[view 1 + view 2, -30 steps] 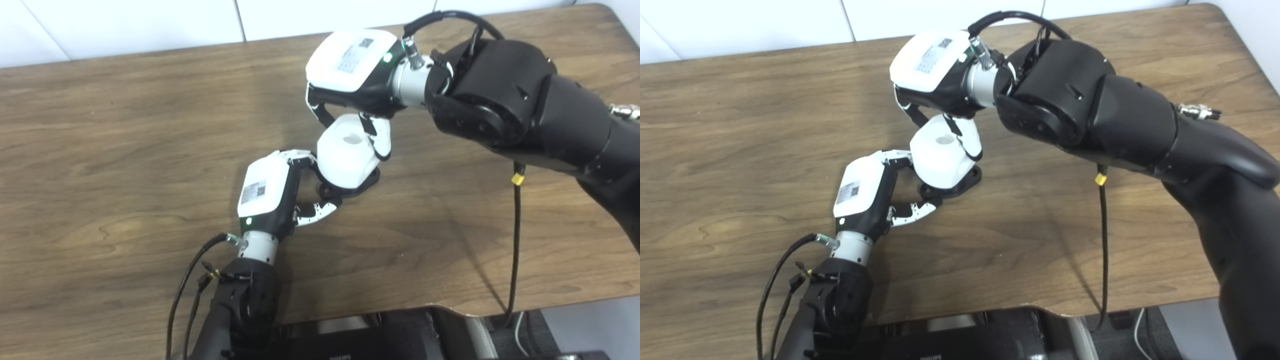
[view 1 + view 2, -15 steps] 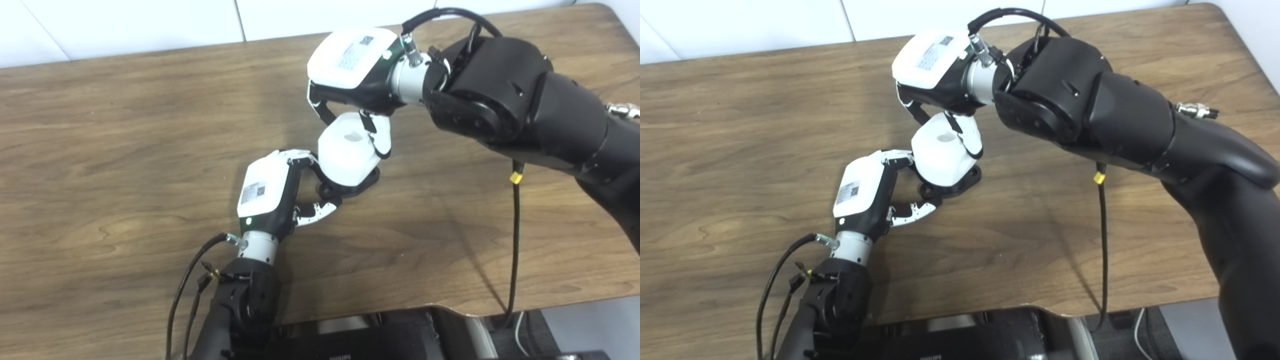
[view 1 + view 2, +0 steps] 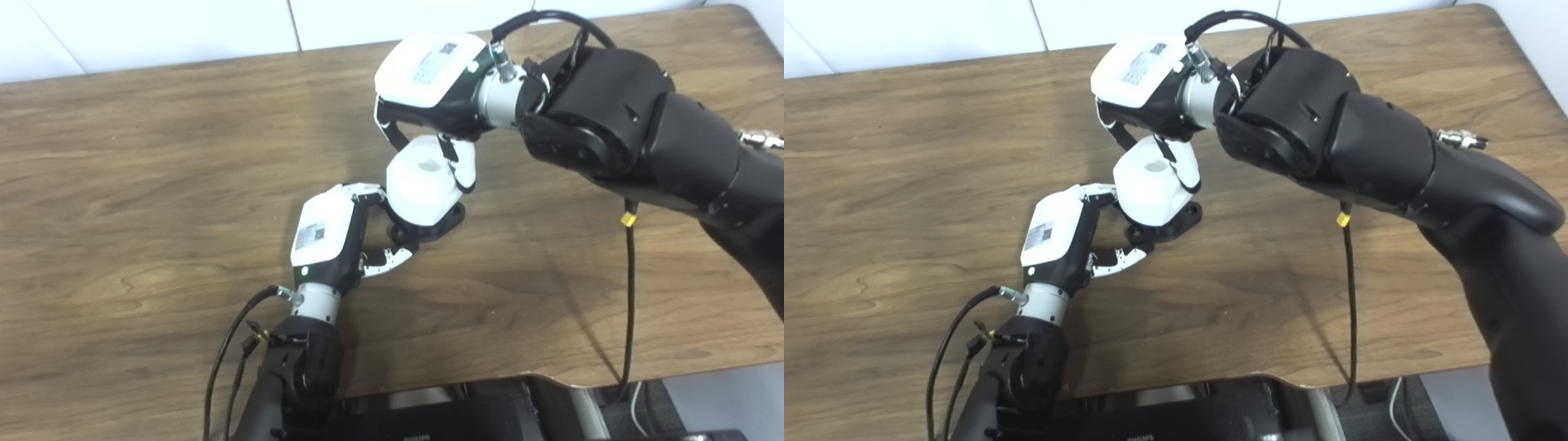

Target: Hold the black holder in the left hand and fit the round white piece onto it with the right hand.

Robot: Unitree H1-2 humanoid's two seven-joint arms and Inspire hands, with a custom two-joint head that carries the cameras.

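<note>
White piece (image 3: 422, 187) gripped by right hand (image 3: 429, 82) fingers (image 3: 463, 168), atop black holder (image 3: 429, 228); left hand (image 3: 331, 236) fingers clasp holder.

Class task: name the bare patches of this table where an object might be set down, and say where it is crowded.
Bare wood runs along the table to the left of the left hand, and between the hanging cable and the left arm. The middle is crowded: the right hand grips the round white piece over the black holder.
</note>
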